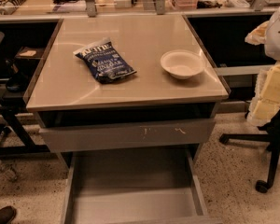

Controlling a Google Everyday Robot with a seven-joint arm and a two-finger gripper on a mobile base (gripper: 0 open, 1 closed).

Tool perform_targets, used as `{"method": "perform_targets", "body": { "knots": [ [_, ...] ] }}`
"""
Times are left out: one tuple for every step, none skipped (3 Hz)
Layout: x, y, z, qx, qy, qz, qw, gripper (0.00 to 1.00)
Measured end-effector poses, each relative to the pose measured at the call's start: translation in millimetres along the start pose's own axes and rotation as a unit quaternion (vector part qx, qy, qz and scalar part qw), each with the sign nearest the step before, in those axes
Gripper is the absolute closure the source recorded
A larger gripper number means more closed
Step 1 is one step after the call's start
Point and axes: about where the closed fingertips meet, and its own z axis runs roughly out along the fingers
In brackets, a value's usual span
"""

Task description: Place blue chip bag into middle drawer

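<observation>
Scene: a tan table (144, 36) with grey drawers beneath it, standing on a speckled floor (233, 190).
Blue chip bag: the blue chip bag (105, 62) lies flat on the tabletop, left of centre. Its white top band points to the far left and its lettering faces up.
Bowl: a white bowl (182, 64) sits upright on the right half of the tabletop, well apart from the bag.
Middle drawer: the middle drawer (130, 183) is pulled out toward the camera below the table, showing its flat grey bottom and low side walls.
Drawer front: a grey drawer front (107, 135) with pale scratch marks runs across just above the open drawer.
Gripper: the gripper (255, 33) appears as yellow fingers on a white arm at the right edge, level with the table's near right part. It is well apart from the bag and touches nothing on the table. Whether it is spread or closed cannot be told.
Surroundings: a black chair base (266, 148) stands to the right. A dark shoe (2, 214) shows at the bottom left corner.
</observation>
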Motion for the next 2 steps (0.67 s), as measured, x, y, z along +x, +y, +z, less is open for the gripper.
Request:
{"method": "perform_targets", "body": {
  "knots": [
    [-4,-2,-1,0.002,-0.002,-0.003,1.0000,0.00],
    [-31,-14,4,0.002,-0.012,-0.029,0.9995,0.00]
  ]
}}
